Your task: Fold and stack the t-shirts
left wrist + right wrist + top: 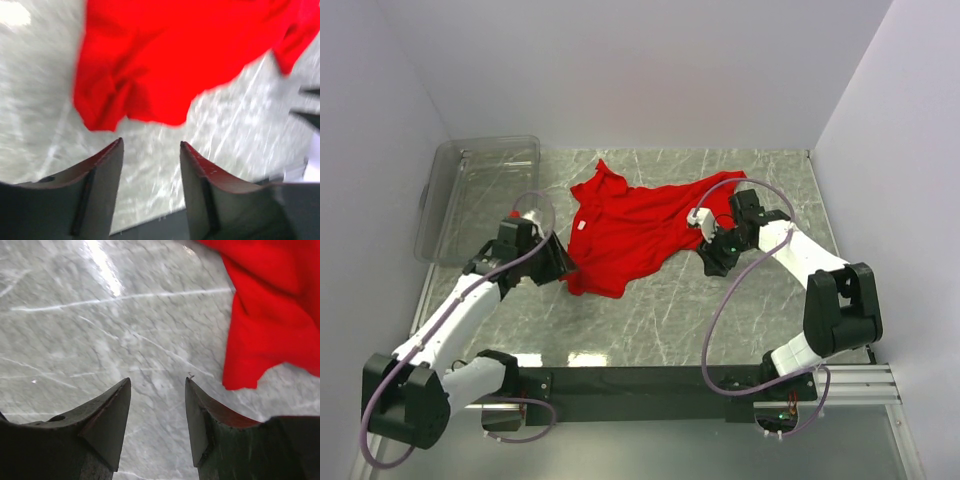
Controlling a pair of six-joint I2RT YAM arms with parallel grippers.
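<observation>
T-shirt (635,235) bright red, rumpled & unfolded, sm white neck label (578,226) showing

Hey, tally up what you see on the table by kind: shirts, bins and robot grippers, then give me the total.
red t-shirt: 1
clear plastic bin: 1
grippers: 2 (left gripper, right gripper)
Total: 4
</observation>
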